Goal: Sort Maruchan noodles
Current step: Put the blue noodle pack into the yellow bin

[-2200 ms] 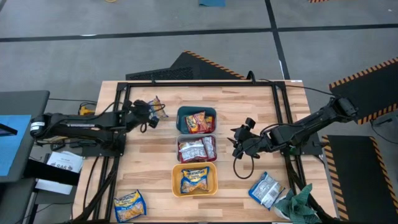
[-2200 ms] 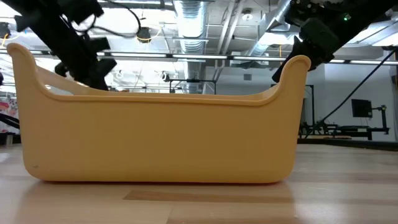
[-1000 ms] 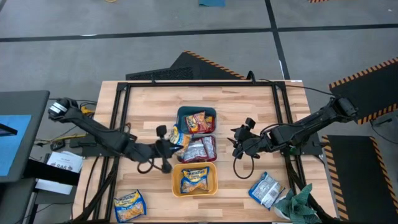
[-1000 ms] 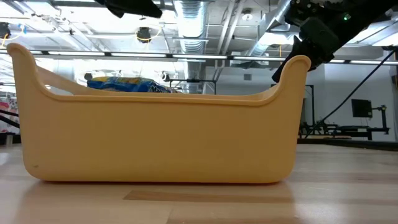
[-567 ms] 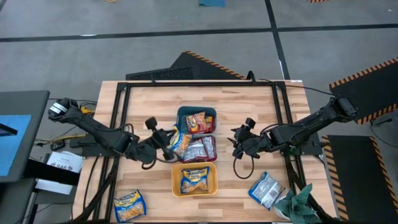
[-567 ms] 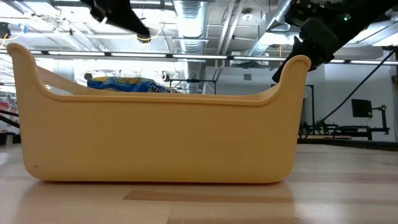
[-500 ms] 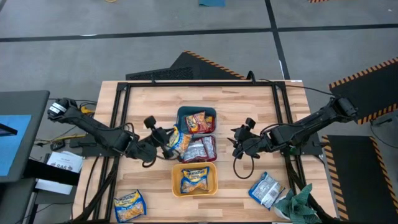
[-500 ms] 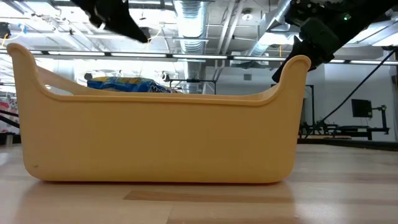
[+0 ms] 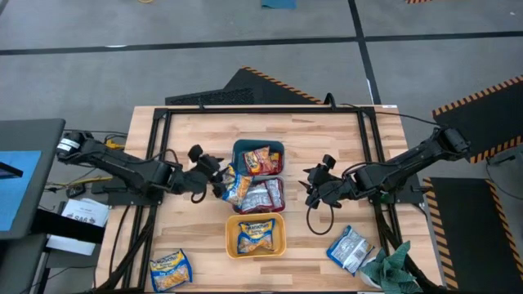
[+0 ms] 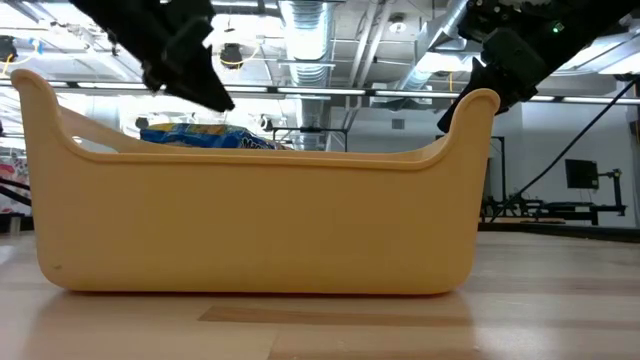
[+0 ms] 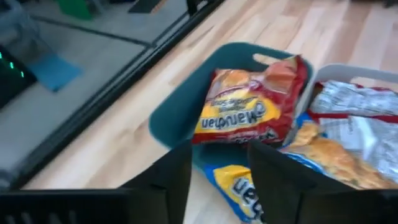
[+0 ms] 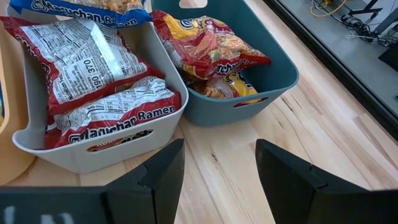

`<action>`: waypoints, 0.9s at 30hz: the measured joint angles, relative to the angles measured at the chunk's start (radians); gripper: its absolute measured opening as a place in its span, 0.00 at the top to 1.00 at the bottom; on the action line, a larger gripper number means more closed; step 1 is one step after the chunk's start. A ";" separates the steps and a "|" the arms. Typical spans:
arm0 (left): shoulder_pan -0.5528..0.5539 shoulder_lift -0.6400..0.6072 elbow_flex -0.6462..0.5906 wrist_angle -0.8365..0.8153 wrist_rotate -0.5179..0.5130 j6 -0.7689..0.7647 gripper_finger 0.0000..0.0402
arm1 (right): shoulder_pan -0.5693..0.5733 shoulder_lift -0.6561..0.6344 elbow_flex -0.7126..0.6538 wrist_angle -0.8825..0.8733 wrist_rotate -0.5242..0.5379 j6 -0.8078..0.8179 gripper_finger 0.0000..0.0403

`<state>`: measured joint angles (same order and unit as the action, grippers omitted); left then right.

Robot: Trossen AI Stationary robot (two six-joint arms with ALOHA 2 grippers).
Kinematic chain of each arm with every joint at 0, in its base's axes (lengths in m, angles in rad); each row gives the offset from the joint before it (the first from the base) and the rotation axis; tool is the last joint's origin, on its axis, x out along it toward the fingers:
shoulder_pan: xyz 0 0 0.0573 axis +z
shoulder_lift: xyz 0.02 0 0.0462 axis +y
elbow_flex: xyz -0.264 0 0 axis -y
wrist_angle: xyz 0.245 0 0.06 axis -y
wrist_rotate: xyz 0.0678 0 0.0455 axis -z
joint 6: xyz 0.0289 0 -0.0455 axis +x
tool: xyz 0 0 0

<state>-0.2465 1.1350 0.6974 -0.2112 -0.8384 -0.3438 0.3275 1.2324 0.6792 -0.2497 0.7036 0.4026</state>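
- In the high view we see the left gripper [image 9: 214, 170] just left of centre, beside the left edge of the teal bin [image 9: 240, 148]; its fingers stand apart and hold nothing.
- A yellow-and-blue noodle packet [image 9: 234, 184] lies just right of that gripper, draped over the left rim of the white bin [image 9: 235, 198], its left end sticking out over the wood left of the bins.
- In the left wrist view the same yellow-and-blue packet [image 11: 239, 185] shows between the two dark fingers [image 11: 176, 180], free of them, with a red-orange Maruchan packet [image 11: 256, 111] above it in the teal bin.
- The white bin at frame centre holds silver-white packets with red print [image 9: 260, 196].
- The orange bin [image 9: 233, 242] below centre holds another yellow packet [image 9: 256, 235].
- The right gripper [image 9: 315, 186] waits right of centre, near the white bin's right side, parted and empty.
- At the lower left of the high view a further yellow-and-blue packet [image 9: 169, 268] lies on the table [image 9: 196, 122], well apart from both grippers.
- At the lower right a silver-white packet [image 9: 349, 248] lies just beside a green cloth rag [image 9: 395, 268].
- In the low view the orange bin's wall fills the frame, with a blue-and-yellow packet edge [image 10: 205, 135] above its rim.
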 joint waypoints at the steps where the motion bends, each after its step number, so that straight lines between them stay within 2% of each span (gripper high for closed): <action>1: 0.018 -0.008 -0.012 0.001 0.016 -0.017 0.60 | 0.000 0.000 0.000 0.000 0.000 0.000 0.46; 5: 0.097 -0.055 -0.062 0.022 0.111 -0.067 0.52 | 0.000 0.000 0.000 0.000 0.000 0.000 0.46; 7: 0.129 -0.082 -0.111 0.102 0.175 -0.061 0.49 | 0.000 0.000 0.000 0.000 0.000 0.000 0.46; 12: 0.225 -0.161 -0.239 0.364 0.483 -0.028 0.45 | 0.000 0.000 0.000 0.000 0.000 0.000 0.46; 14: 0.260 -0.191 -0.274 0.410 0.569 -0.034 0.44 | 0.000 0.000 0.000 0.000 0.000 0.000 0.46; 19: 0.314 -0.247 -0.333 0.410 0.576 -0.104 0.43 | 0.000 0.000 0.000 0.000 0.000 0.000 0.46; 27: 0.323 -0.251 -0.387 0.434 0.590 -0.239 0.43 | 0.000 0.000 0.000 0.001 0.000 0.000 0.46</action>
<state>0.0769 0.8845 0.3106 0.2226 -0.2484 -0.5831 0.3275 1.2324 0.6792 -0.2489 0.7036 0.4025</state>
